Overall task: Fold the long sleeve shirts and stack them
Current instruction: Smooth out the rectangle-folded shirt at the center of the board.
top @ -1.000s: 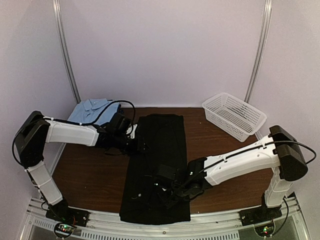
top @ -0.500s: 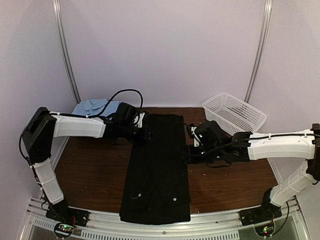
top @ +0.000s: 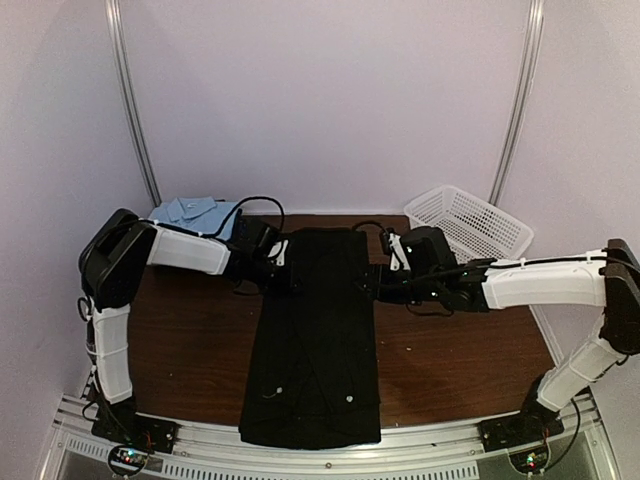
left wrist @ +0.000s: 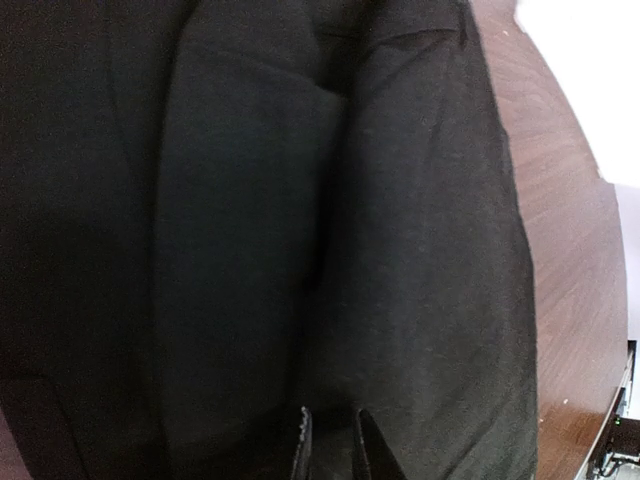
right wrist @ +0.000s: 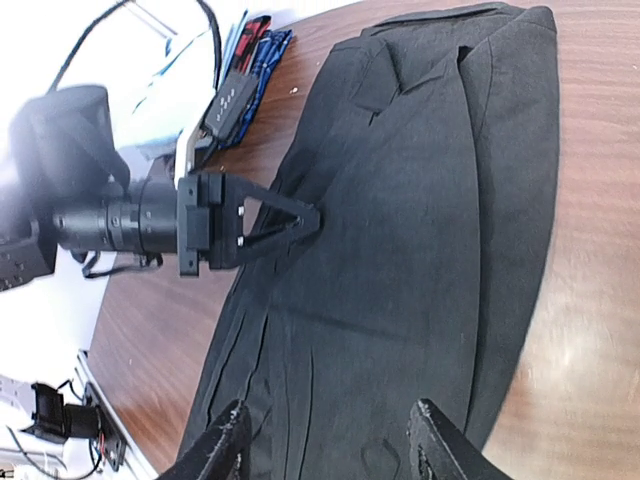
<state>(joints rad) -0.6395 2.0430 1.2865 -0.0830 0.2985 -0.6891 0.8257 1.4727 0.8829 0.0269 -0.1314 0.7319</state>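
A black shirt (top: 318, 350) lies lengthwise down the middle of the brown table (top: 190, 340), folded into a long narrow strip. Its collar end points to the far side and its hem reaches the near edge.

The left gripper (top: 287, 275) sits at the shirt's left edge, toward the far end. In its own wrist view the two fingers (left wrist: 375, 455) stand close together over dark cloth. They pinch nothing, and from the right wrist its tip (right wrist: 305, 218) is over the cloth, inside the shirt's left edge.

The right gripper (top: 368, 287) is at the shirt's right edge, across from the left one. Its jaws are wide apart, one finger (right wrist: 228, 440) over the cloth and the other near the right edge. Nothing is held between them.

A light blue collared shirt (top: 190, 212) lies folded in the far left corner, behind the left arm. A white mesh basket (top: 455, 250) stands at the far right, well apart from the black shirt.
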